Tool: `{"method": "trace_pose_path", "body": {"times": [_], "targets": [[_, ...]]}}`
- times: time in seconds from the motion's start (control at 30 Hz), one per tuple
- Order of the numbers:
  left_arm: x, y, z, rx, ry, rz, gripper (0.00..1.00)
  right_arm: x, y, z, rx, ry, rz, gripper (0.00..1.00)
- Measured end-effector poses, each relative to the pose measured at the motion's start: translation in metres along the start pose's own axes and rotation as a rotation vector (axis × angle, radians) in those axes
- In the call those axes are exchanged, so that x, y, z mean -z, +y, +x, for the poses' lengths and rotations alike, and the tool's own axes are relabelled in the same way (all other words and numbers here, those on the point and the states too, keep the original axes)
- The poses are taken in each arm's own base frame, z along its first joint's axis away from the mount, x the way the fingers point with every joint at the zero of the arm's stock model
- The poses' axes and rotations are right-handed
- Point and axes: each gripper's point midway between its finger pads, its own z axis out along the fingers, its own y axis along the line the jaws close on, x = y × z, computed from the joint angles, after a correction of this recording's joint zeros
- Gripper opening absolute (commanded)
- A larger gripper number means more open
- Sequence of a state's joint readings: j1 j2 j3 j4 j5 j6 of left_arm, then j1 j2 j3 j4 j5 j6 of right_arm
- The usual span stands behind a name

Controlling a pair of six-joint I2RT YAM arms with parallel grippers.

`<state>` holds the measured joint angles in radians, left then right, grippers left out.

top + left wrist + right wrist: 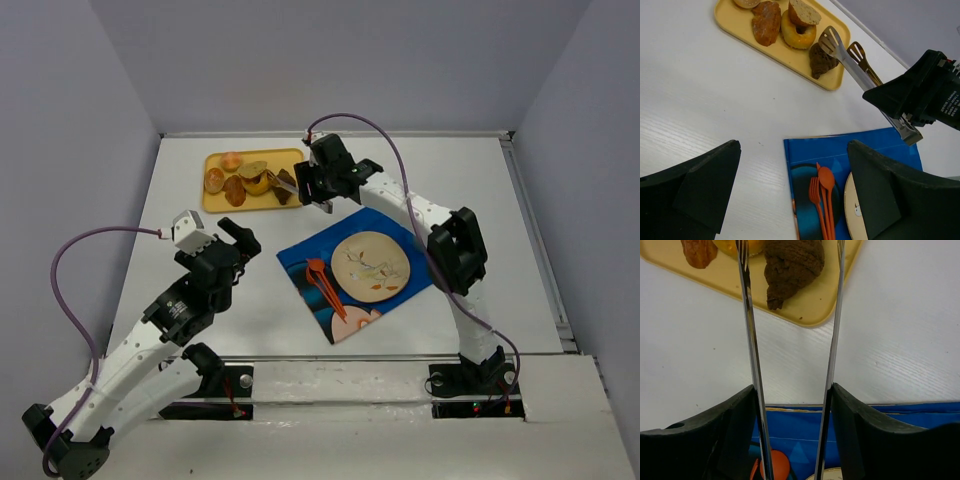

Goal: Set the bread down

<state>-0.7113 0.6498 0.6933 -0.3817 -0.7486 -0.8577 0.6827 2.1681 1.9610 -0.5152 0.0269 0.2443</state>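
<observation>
Tongs (852,62) are clamped in the right tool (792,395), arms spread over the dark bread (792,262) lying at a corner of the yellow tray (812,307). Left tool (792,200) is apart, above the counter (700,110).

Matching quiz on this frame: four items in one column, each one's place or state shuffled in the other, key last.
1. tongs
2. dark brown pastry
3. orange fork
4. left gripper

A. lying on the blue placemat
B. open, holding nothing
C. on the yellow tray
D. gripped by the right gripper

Pairs: 1-D, 2-C, 3-A, 4-B
</observation>
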Motion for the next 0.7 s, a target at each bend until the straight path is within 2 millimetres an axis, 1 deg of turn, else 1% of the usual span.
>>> {"method": "trace_pose_path", "body": {"times": [0.13, 0.23, 0.43, 0.5, 0.53, 0.57, 0.7], "targets": [[0.000, 0.000, 0.000, 0.000, 0.000, 0.000, 0.99, -0.001, 0.001, 0.001, -0.010, 0.003, -0.001, 0.64], [-0.001, 0.001, 0.002, -0.002, 0.001, -0.001, 0.99, -0.005, 0.002, 0.004, -0.018, 0.011, -0.003, 0.64], [-0.002, 0.002, 0.004, -0.007, 0.004, -0.005, 0.99, -0.024, -0.001, 0.025, -0.024, 0.065, -0.001, 0.63], [-0.002, 0.002, 0.004, -0.007, 0.003, -0.005, 0.99, -0.029, -0.001, 0.034, -0.024, 0.091, -0.009, 0.56], [-0.002, 0.002, 0.004, -0.006, 0.003, -0.005, 0.99, -0.030, 0.000, 0.037, -0.024, 0.099, -0.014, 0.54], [-0.002, 0.002, 0.004, -0.006, 0.003, -0.005, 0.99, -0.031, 0.002, 0.038, -0.023, 0.106, -0.023, 0.49], [-0.002, 0.002, 0.004, -0.004, 0.002, -0.003, 0.99, -0.031, 0.007, 0.036, -0.016, 0.101, -0.037, 0.43]]}}
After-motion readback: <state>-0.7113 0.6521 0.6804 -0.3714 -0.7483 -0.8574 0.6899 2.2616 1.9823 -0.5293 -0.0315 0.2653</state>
